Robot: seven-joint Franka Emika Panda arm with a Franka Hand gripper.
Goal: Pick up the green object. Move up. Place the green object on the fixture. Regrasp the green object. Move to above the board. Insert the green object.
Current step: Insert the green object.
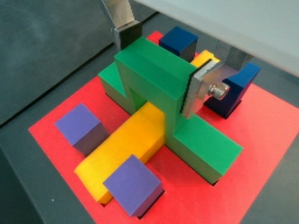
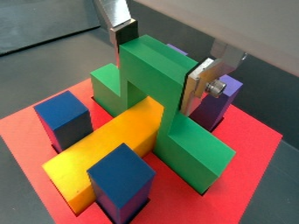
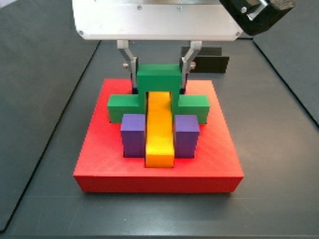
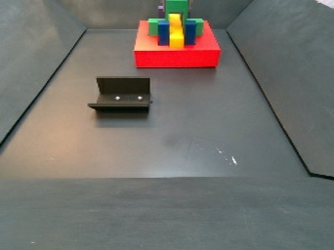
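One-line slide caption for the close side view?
Gripper fingers flank green object bridging the yellow bar on the board.

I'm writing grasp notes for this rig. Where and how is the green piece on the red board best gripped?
Grip the green piece by its raised middle block, coming straight down from above. That block stands above the yellow bar with two flat, parallel side faces free, while its low arms sit among the neighbouring blocks on the board. In both wrist views the gripper has its fingers on those faces.
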